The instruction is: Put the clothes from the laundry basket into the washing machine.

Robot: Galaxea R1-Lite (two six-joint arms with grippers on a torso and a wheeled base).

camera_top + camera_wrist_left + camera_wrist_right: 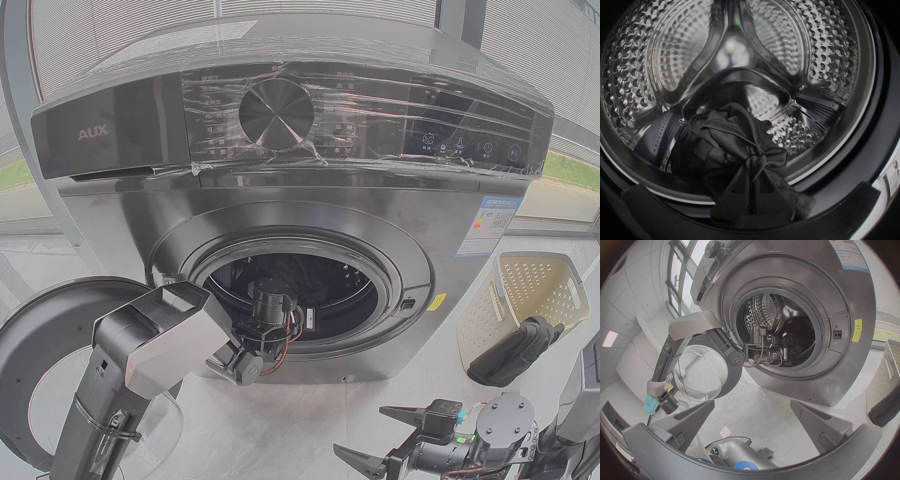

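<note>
- My left gripper [755,167] is inside the one round drum [693,62] of dimpled shiny steel. Its dark fingers [734,193] are pressed together on a bunched fold of cloth.
- That cloth is a crumpled black garment [731,140] of soft fabric, one piece. It spreads from my left fingertips ahead onto the drum floor, and part of it drapes back beside the fingers towards the door seal.
- My right gripper [750,415] hangs low over the pale floor with its two wedge-shaped fingers spread wide and nothing between them. In the head view it [359,431] is well apart from the machine's opening.
- There is one washing machine [125,219], a grey steel front-loader. Its mouth lies ahead of my right jaws and surrounds my left ones.
- Its single round door [703,374], with a glass bowl in a dark ring, stands swung open, off to the left of my left arm.
- One laundry basket [544,281], cream perforated plastic, stands upright beside the machine, to the right of my right jaws.
- A second black garment [512,353], rolled and bulky, hangs over the basket's rim, near my right gripper but not touching it.
- That makes two garments: one in the drum, one at the basket.
</note>
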